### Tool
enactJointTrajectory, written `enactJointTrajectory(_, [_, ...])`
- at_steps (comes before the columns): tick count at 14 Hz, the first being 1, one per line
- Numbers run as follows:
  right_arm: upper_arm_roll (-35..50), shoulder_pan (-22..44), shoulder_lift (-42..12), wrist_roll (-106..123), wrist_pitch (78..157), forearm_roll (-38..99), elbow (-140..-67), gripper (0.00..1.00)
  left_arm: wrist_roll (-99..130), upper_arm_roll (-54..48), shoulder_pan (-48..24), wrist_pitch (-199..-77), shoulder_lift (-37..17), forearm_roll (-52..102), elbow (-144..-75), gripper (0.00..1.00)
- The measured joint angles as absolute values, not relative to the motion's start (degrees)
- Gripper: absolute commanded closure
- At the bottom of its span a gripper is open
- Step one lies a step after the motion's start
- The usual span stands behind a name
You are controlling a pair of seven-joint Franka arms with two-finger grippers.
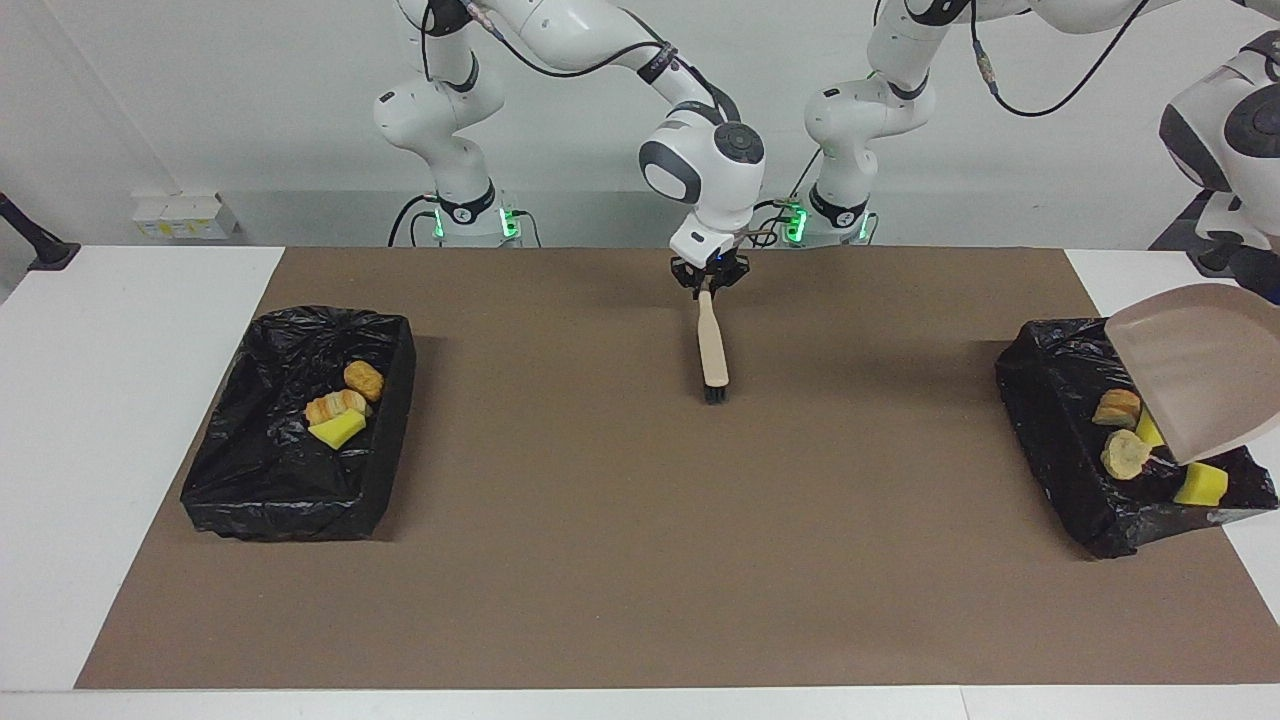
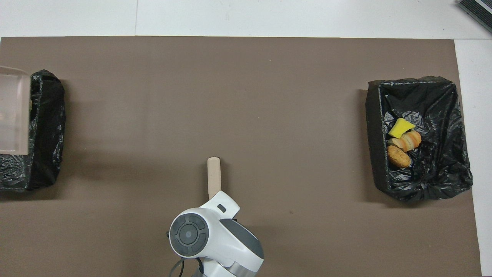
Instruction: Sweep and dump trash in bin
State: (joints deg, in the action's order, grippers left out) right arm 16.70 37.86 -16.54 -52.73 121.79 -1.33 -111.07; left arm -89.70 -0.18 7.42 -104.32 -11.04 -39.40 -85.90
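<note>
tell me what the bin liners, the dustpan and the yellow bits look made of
Bin liners: thin glossy black plastic film, crinkled and catching light.
Dustpan: smooth matte beige, probably moulded plastic.
Yellow bits: likely foam or sponge, dull and blocky with cut faces.

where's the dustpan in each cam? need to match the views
Facing view: dustpan at the picture's right edge, tilted over the black-lined bin at the left arm's end of the table, hiding part of its trash.
Overhead view: dustpan at the picture's left edge, over the same bin.
Shared landmark: the brush at mid-table, held by the right claw.
</note>
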Motion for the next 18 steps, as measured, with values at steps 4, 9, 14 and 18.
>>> enactJointTrajectory(4, [16.6,37.8,-16.6,-52.7,121.8,-1.2,-111.1,0.92,-78.8,-0.3,6.0,-102.6,-11.1,-26.5,-87.2,1.00])
enactJointTrajectory(9, [16.6,37.3,-16.6,-52.7,121.9,-0.9,-111.1,0.79,-58.9,-0.4,4.3,-102.9,-11.3,-16.3,-91.5,1.00])
enactJointTrajectory(14, [16.6,36.6,-16.8,-52.7,122.1,-0.8,-111.1,0.67,-39.2,-0.5,-0.7,-105.0,-14.4,-11.0,-92.7,1.00])
enactJointTrajectory(18, [16.6,36.3,-16.8,-52.7,122.1,-0.9,-110.9,0.52,-24.3,-0.7,-6.9,-109.3,-18.1,-8.4,-92.9,1.00])
